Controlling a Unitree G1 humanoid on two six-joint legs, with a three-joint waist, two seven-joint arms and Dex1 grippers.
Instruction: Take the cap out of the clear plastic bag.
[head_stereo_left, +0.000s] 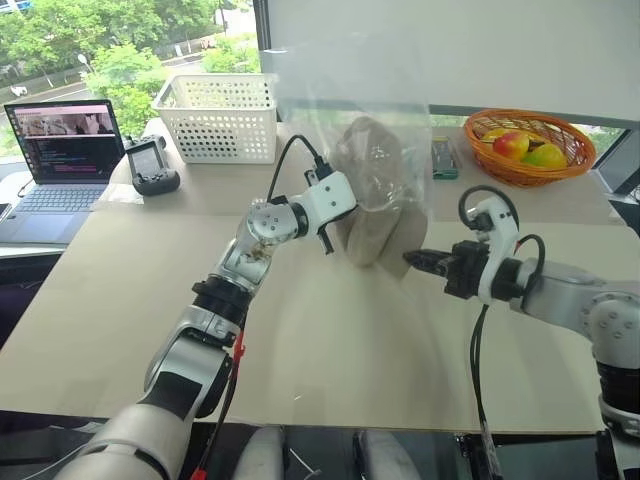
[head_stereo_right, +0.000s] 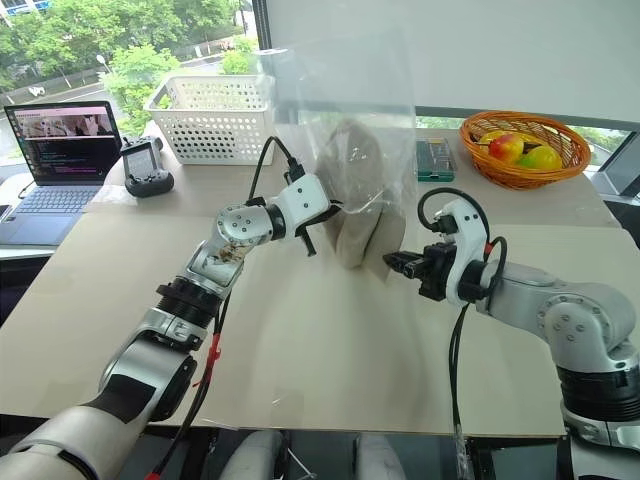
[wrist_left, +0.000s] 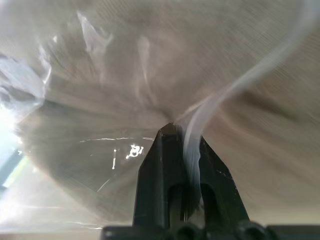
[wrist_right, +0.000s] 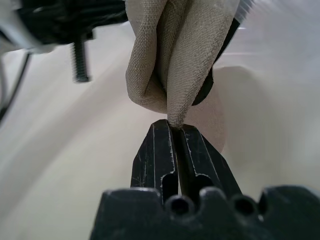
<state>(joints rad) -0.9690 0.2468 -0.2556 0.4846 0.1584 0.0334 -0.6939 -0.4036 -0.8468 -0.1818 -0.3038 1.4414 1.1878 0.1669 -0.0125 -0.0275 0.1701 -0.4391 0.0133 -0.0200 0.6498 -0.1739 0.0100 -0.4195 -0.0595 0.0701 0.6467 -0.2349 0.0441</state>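
Extraction was the step in hand: above the table's (head_stereo_left: 330, 340) middle the left gripper (head_stereo_left: 331, 231) was pinched shut on the clear plastic bag (head_stereo_left: 345, 120), the right gripper (wrist_right: 175, 127) clamped on the cap (wrist_right: 172, 55) hanging from it, so pulling them apart looked next.

Left arm reaches forward from the lower left, elbow bent, forearm rising toward the centre of the table. Left gripper (wrist_left: 172, 131) points nearly level, forward and to the right, its two black fingers pressed together on a fold of the clear plastic bag (head_stereo_left: 375, 120), with the cap (head_stereo_left: 372, 200) just behind the film. Right arm enters from the right, forearm running leftward, wrist rolled so the cable loop stands above it. Right gripper (wrist_right: 175, 125) points forward and to the left, slightly downward, fingers closed on the lower edge of the cap's fabric.
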